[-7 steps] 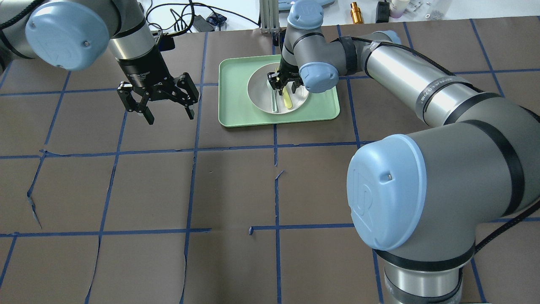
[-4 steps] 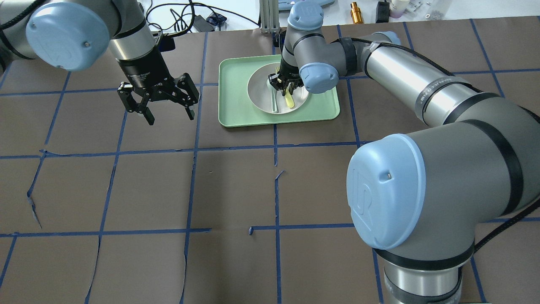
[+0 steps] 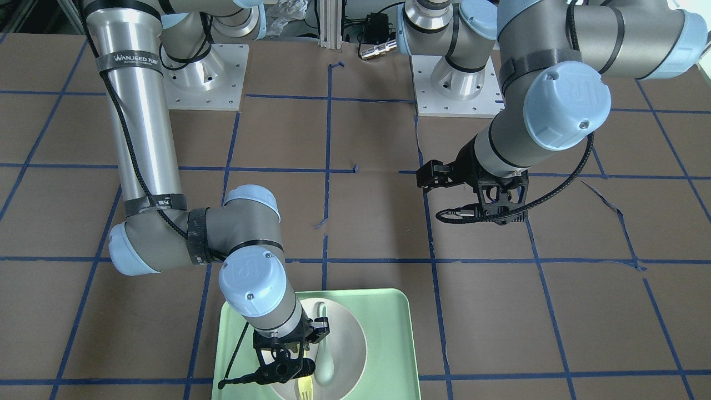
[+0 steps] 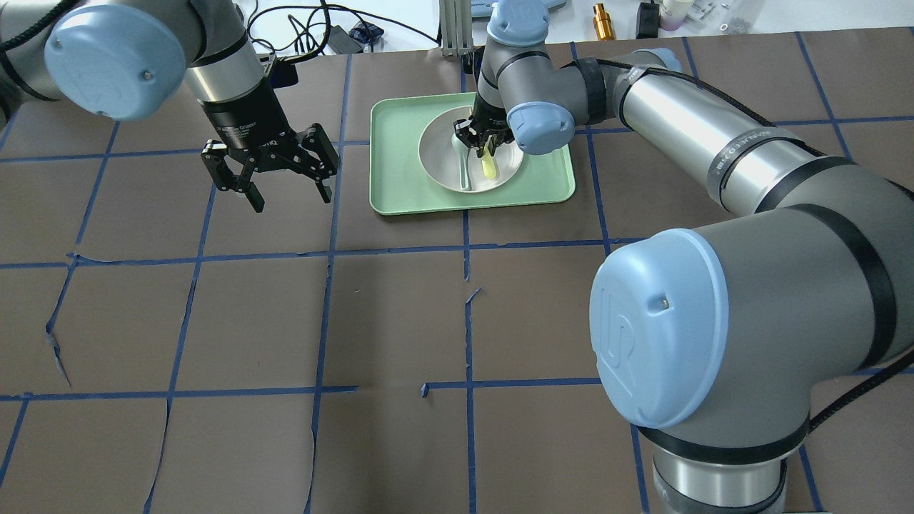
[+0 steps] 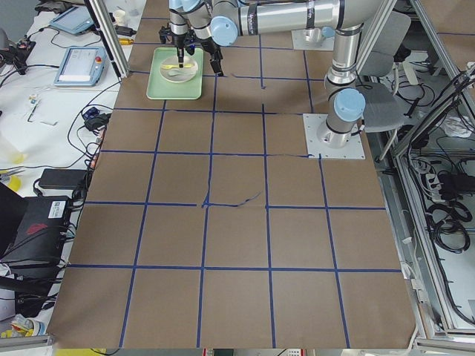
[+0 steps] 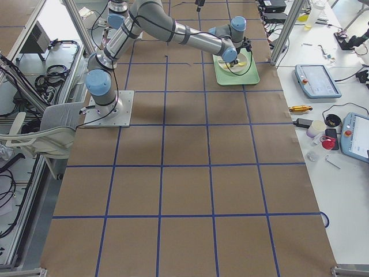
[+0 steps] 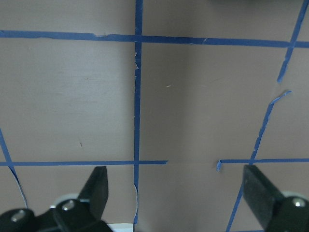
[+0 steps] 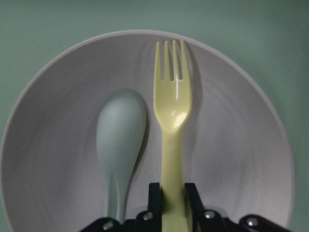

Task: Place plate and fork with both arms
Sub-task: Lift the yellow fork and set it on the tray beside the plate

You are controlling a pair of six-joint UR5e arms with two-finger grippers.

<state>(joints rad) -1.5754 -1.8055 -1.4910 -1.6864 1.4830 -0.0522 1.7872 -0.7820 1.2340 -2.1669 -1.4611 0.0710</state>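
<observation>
The off-white plate (image 4: pixel 439 153) sits in the light green tray (image 4: pixel 393 164) at the far middle of the table. The pale yellow fork (image 4: pixel 488 165) and a grey-green spoon (image 4: pixel 465 171) lie side by side in the plate. My right gripper (image 4: pixel 483 139) points down into the plate and is shut on the fork's handle. In the right wrist view the fingers (image 8: pixel 154 193) pinch the handle of the fork (image 8: pixel 173 121) beside the spoon (image 8: pixel 119 140). My left gripper (image 4: pixel 290 198) is open and empty, above bare table left of the tray.
Brown paper with blue tape lines covers the table (image 4: pixel 393 321). The left wrist view shows only this paper below the open left gripper (image 7: pixel 176 193). Cables and small items lie beyond the far edge (image 4: pixel 343 36). The right arm's elbow (image 4: pixel 657 321) is large in the foreground.
My right gripper's fingers have closed from either side onto the fork's handle. The left arm has barely moved.
</observation>
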